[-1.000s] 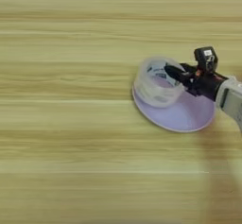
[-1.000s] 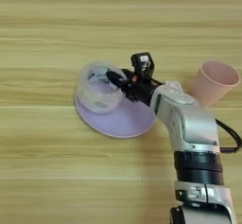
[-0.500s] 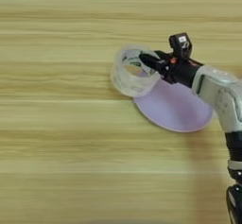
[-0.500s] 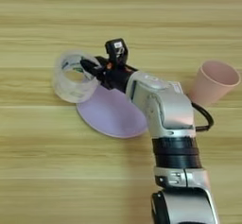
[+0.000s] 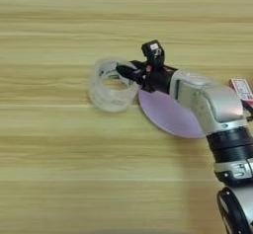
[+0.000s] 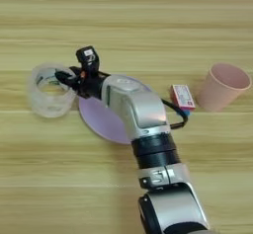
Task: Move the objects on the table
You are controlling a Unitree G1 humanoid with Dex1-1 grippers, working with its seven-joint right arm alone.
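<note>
A clear tape roll (image 5: 112, 91), a translucent ring, is being gripped by the right gripper (image 5: 124, 72), whose two black fingers are closing on the roll's right-hand wall, one inside the ring and one outside. The roll is sitting just left of the round lavender plate (image 5: 168, 114), over bare wood; whether it is touching the table (image 5: 59, 169) cannot be told. The silver forearm (image 6: 136, 107) is reaching up from the bottom edge and bending leftward across the plate, covering much of its smooth matte face, with a small black block standing up at the wrist.

The right eye view is taking in more of the table's right side: the small flat red-and-white box (image 6: 182, 96) is lying whole beside the plate, and a pink paper cup (image 6: 221, 86) is standing upright just right of the box. In the left eye view only part of the box is showing at the right edge, and the cup is out of frame. The table is a light wood with long yellowish-brown grain streaks.
</note>
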